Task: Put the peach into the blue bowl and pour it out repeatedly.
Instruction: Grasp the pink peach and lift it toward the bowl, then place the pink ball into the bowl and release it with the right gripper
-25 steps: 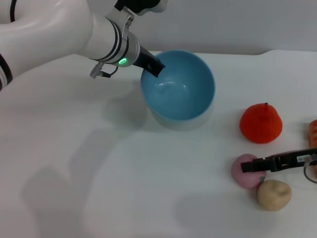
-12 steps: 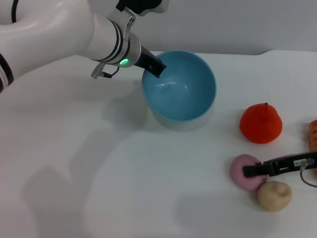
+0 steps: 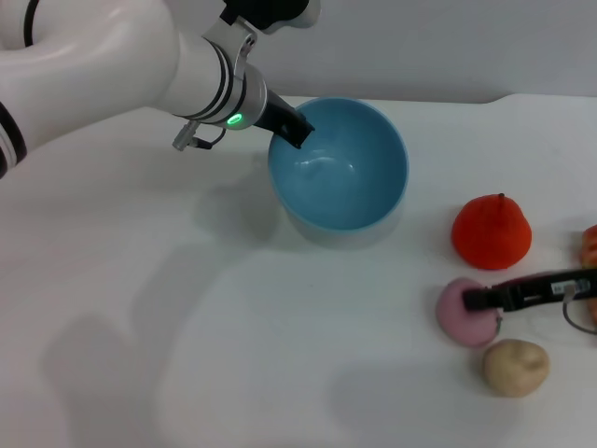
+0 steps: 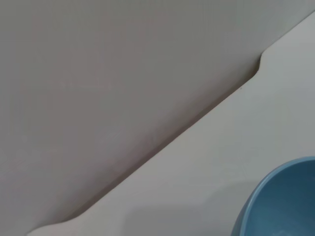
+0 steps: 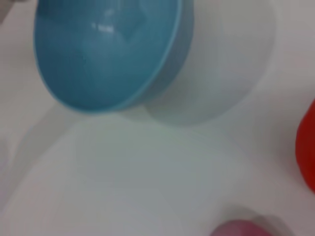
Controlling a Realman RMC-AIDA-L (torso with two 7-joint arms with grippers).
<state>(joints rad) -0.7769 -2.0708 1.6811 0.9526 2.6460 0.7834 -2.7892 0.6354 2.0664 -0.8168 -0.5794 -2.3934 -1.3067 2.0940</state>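
Note:
The light-blue bowl (image 3: 340,173) sits at the back middle of the white table, and its rim also shows in the left wrist view (image 4: 283,201) and the right wrist view (image 5: 106,49). My left gripper (image 3: 291,129) is shut on the bowl's left rim, one black finger inside it. The pink peach (image 3: 462,317) is at the right front, a sliver of it showing in the right wrist view (image 5: 241,228). My right gripper (image 3: 476,301) reaches in from the right edge and is shut on the peach, its black finger lying across the top.
A larger orange-red fruit (image 3: 492,233) stands just behind the peach and a beige potato (image 3: 515,366) just in front of it. Another orange object (image 3: 590,245) pokes in at the right edge. The table's back edge (image 4: 197,123) runs behind the bowl.
The right gripper and the peach have shifted slightly back, away from the potato. The left gripper and the bowl have drifted a little to the right.

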